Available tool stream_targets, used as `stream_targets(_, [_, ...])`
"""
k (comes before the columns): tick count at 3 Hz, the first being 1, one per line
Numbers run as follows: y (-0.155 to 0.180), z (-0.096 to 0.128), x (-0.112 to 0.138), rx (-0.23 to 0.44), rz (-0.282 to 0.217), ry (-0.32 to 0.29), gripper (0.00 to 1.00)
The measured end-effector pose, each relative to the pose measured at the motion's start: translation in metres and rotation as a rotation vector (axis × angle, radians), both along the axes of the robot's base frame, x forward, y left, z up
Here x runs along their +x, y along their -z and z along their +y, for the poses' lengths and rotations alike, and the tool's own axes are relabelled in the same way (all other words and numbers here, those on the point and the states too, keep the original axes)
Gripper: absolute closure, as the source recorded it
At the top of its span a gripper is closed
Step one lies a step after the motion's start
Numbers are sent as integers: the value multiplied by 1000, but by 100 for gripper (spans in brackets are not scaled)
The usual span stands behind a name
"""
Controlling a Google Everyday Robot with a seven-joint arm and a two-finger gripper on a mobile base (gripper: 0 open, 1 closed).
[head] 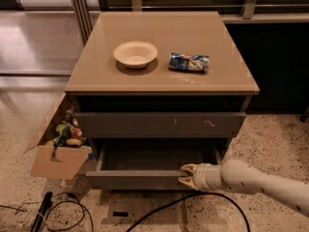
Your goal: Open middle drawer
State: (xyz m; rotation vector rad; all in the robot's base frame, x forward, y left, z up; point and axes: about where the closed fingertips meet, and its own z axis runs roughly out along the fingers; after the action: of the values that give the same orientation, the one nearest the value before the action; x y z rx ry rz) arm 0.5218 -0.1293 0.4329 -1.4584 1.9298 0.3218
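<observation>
In the lower centre of the frame, the middle drawer [140, 179] stands partly pulled out. The gripper [187, 174] pinches its front's top rim. The drawer is handleless and probably stiff and light, so this rim seems the best hold.

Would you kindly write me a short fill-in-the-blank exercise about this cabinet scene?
The robot's pincer is at the front of the plain dark grey-brown middle drawer, which stands ___.
On the tan cabinet top, the round cream bowl sits ___ of the crumpled blue packet.
The open brown cardboard box stands on the speckled ___.
Missing: open; left; floor.
</observation>
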Motion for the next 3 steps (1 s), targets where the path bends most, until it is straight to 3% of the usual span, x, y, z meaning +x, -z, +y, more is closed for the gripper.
stream_targets(1, [-5,-5,-7,-2,-9,1,100])
stream_targets(2, [-7,-5,-7,-2,-9,1,100])
stream_targets(3, [-7,-5,-7,-2,-9,1,82])
